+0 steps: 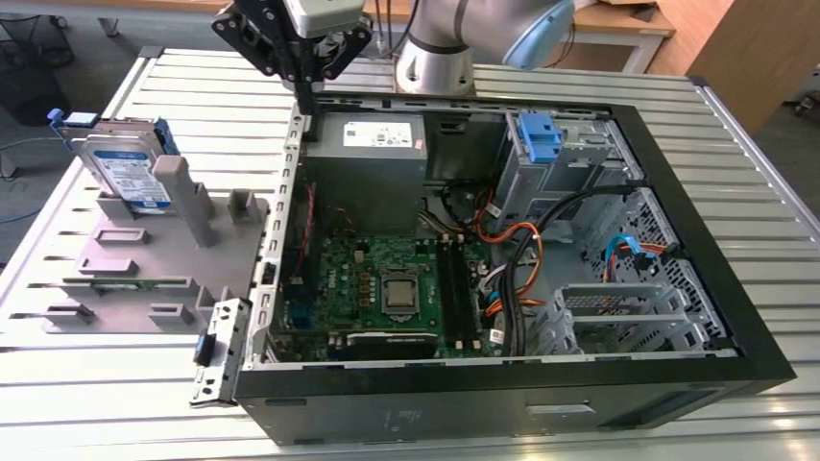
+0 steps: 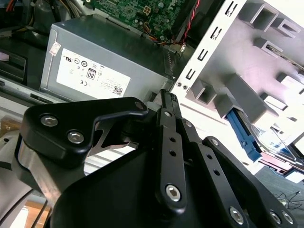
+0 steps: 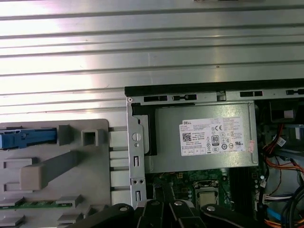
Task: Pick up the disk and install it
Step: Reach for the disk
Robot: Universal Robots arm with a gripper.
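The disk (image 1: 126,171) stands on edge in a slot of the grey fixture (image 1: 154,259) at the exterior view's left. It is silver with a white-and-blue label and blue side rails. In the second wrist view its blue rail and label (image 2: 273,142) show beside the fixture's posts. In the first wrist view its blue top edge (image 3: 23,139) shows. My gripper (image 1: 307,101) hangs over the rear left corner of the open computer case (image 1: 717,288), well to the right of the disk. Its black fingers (image 2: 166,102) are pressed together with nothing between them.
Inside the case are a grey power supply box with a white sticker (image 1: 369,144), a green motherboard (image 1: 384,288), orange and black cables (image 1: 525,250) and a drive cage holding a bare blue bracket (image 1: 539,136). Everything rests on a slatted metal table (image 1: 103,384).
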